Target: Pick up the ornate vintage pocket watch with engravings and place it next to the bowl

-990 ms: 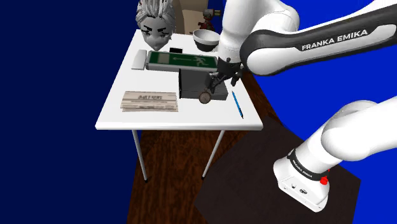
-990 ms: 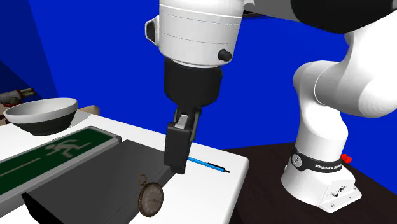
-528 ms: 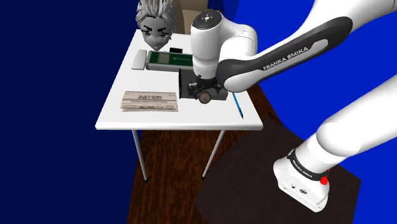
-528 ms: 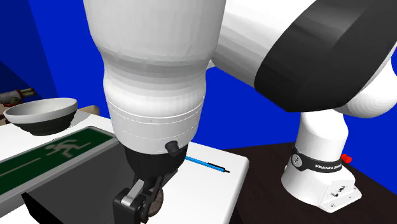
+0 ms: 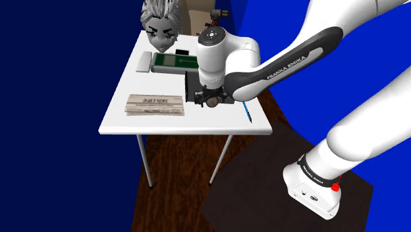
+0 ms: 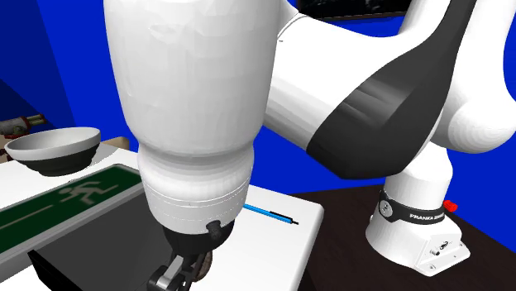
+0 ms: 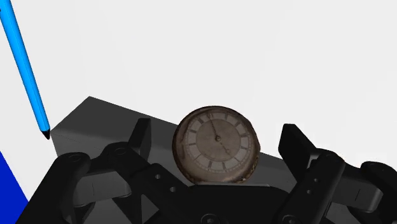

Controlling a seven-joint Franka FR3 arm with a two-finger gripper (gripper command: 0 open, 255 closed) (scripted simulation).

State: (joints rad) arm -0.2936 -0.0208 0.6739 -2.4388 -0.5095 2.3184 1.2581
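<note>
**Pocket watch between spread fingers, bowl partly hidden**

In the shoulder view the white arm covers the bowl and the near end of the green exit sign. The second exterior view shows the bowl beyond that sign, well apart from the watch. There the picture's lower edge cuts off the gripper, and the watch behind it is hard to make out.

In the wrist view the gripper is open. Its black fingers stand on either side of the watch with a gap on each side, touching nothing. The watch sits right against the dark box on the white table, its Roman-numeral dial facing the camera. A blue pen lies just beside the box.

"FRANKA EMIKA" reads along the forearm. The sign carries a running figure and an arrow. The heading on the printed paper is too small to read.
</note>
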